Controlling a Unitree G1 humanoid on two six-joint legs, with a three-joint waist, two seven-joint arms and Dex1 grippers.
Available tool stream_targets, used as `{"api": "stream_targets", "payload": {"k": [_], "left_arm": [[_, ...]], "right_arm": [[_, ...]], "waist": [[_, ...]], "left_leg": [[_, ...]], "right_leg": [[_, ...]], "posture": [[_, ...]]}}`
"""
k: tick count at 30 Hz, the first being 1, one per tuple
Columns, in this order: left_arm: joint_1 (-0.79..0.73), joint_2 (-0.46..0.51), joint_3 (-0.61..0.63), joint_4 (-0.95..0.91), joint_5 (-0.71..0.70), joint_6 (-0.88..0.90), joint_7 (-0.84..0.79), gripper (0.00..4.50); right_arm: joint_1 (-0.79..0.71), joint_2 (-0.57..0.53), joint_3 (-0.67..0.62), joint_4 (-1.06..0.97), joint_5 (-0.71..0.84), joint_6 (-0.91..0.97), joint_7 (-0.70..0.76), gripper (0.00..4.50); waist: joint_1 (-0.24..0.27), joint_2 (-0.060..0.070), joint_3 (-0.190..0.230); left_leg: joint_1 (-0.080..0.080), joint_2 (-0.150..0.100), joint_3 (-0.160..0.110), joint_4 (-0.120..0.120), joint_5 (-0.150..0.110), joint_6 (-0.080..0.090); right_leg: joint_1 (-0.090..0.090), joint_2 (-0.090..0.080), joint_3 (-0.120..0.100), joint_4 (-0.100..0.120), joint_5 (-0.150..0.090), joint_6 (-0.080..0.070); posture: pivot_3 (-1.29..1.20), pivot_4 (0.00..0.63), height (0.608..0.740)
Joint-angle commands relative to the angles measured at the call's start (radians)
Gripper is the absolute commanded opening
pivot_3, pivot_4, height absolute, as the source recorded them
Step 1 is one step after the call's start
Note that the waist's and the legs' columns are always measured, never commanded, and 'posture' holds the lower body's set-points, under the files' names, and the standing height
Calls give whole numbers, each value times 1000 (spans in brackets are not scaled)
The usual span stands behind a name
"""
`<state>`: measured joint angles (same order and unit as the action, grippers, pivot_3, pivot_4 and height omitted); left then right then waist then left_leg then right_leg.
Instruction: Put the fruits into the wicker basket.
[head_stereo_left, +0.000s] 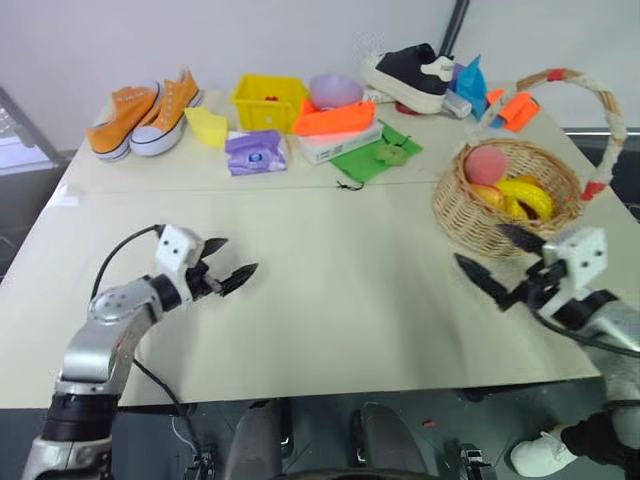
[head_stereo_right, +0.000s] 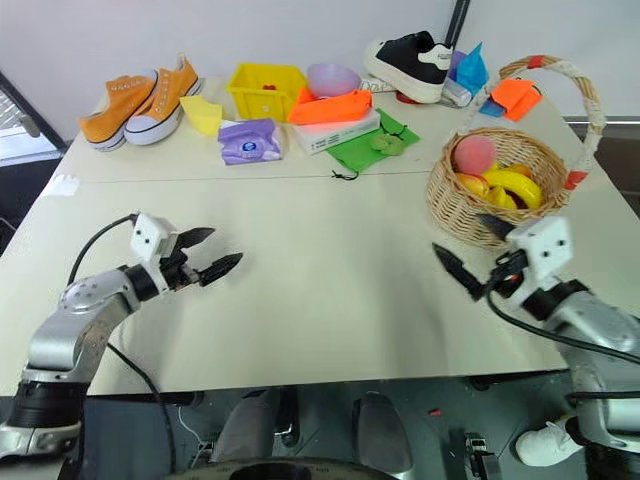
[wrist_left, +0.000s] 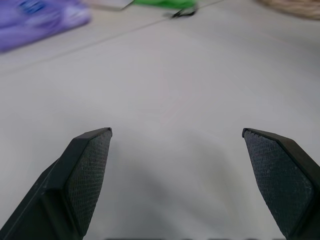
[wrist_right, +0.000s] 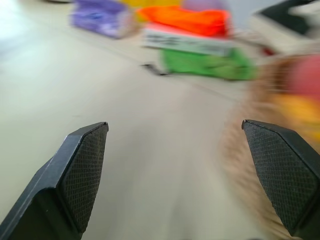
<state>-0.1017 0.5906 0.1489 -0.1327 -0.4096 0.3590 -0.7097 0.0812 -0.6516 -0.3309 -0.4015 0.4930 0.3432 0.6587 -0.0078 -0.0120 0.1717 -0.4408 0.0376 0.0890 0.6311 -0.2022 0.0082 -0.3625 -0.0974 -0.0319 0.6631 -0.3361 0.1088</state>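
From the head I see the round woven wicker basket (head_stereo_left: 505, 200) at my right, the pink peach (head_stereo_left: 484, 165) and orange-yellow mango (head_stereo_left: 489, 195) inside. My left gripper (wrist_left: 176, 150) and right gripper (wrist_right: 175, 150) are wide open, both empty; wrist views show textured black pads (wrist_left: 90, 175).

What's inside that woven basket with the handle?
In the wicker basket: a pinkish-red peach, a yellow banana and an orange-yellow fruit. Anything beneath them is hidden.
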Motion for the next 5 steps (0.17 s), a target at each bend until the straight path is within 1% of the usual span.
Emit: {"api": "stream_targets", "payload": {"k": [1, 5], "left_arm": [[34, -1, 72, -42, -1, -45, 26, 4500], [85, -9, 93, -73, -4, -58, 35, 4500]], "right_arm": [[-57, 32, 61, 57, -33, -45, 6, 4473], [-112, 66, 105, 137, -59, -78, 15, 4473]], "waist": [[3, 0, 0], [0, 0, 0]], "left_leg": [[0, -1, 0, 0, 0, 0], [-1, -1, -1, -1, 0, 0]], "right_leg": [[0, -1, 0, 0, 0, 0], [0, -2, 0, -2, -1, -2]], "posture": [[0, 150, 733], [0, 150, 733]]}}
